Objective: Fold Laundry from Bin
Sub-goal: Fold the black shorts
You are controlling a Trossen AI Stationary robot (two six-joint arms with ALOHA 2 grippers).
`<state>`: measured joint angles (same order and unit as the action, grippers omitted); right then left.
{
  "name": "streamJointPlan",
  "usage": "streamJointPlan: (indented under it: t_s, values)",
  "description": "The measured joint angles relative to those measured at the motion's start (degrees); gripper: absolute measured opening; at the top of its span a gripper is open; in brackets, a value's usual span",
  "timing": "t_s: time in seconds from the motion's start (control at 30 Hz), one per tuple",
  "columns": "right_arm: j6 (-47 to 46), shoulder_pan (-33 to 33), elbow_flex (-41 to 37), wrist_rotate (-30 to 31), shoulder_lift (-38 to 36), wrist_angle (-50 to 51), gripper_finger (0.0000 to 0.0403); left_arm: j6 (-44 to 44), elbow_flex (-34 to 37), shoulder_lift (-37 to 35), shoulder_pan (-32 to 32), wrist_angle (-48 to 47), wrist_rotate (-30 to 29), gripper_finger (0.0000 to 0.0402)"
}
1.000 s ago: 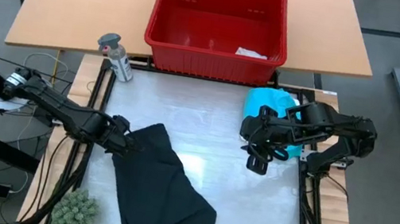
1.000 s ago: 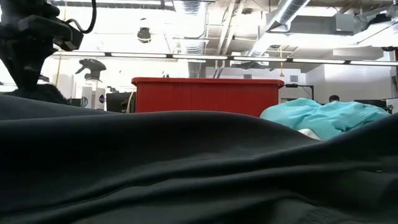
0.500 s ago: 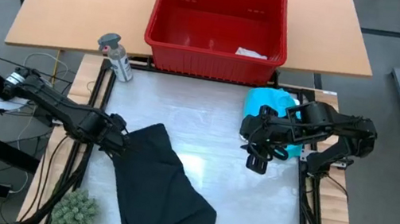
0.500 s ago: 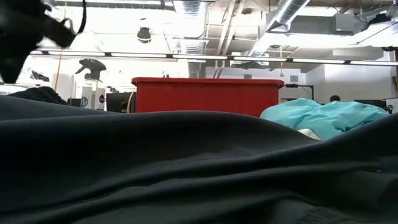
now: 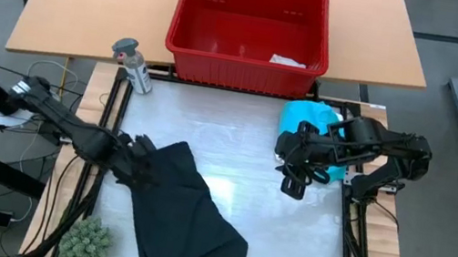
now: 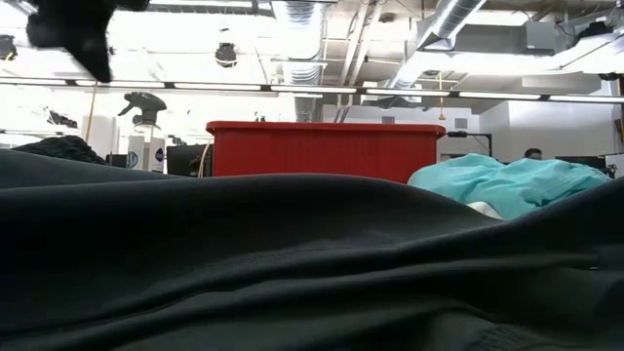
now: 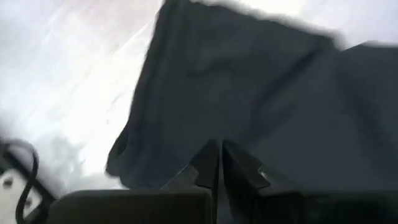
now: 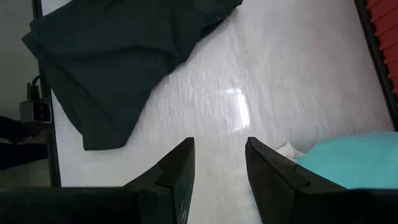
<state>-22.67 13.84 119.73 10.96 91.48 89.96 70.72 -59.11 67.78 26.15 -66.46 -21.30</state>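
Left end effector (image 5: 133, 161) closed empty at black garment (image 5: 187, 219) edge; right end effector (image 5: 293, 177) parted, idle. Reopen, pinch one edge layer, lift slowly.

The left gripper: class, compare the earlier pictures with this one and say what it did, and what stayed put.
The left gripper rose a little above the black garment's left corner and shut; the pictures do not show whether it pinches cloth. The right gripper, the turquoise shirt, the red bin and the spray bottle stayed as they were.
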Motion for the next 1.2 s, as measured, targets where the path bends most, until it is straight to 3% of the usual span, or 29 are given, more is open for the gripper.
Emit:
streamJointPlan:
  t_s: [0.23, 0.43, 0.73, 0.93, 1.2]
  values:
    - [-1.0, 0.1, 0.0, 0.0, 0.0, 0.0, 0.0166, 3.7, 11.6, 3.1, 0.6, 5.4, 7.6, 0.0000]
    - [-2.2, 0.1, 0.0, -0.1, 0.0, 0.0, 0.0166, 7.4, 18.7, 3.9, 0.6, 9.4, 9.6, 0.0000]
    - [-2.3, 0.1, 0.0, -0.3, 0.0, 0.0, 0.0166, 11.6, 29.0, 4.2, -1.0, 30.0, 14.0, 0.0000]
    - [-1.1, 0.1, 0.0, -0.3, 0.0, -0.1, 0.0166, 9.0, 29.7, 4.4, -7.9, 35.0, 13.0, 0.0000]
    - [0.2, 0.5, -1.4, 2.5, 2.5, -7.7, 0.0166, -0.5, 30.0, 6.4, -24.0, 47.5, 9.1, 0.0000]
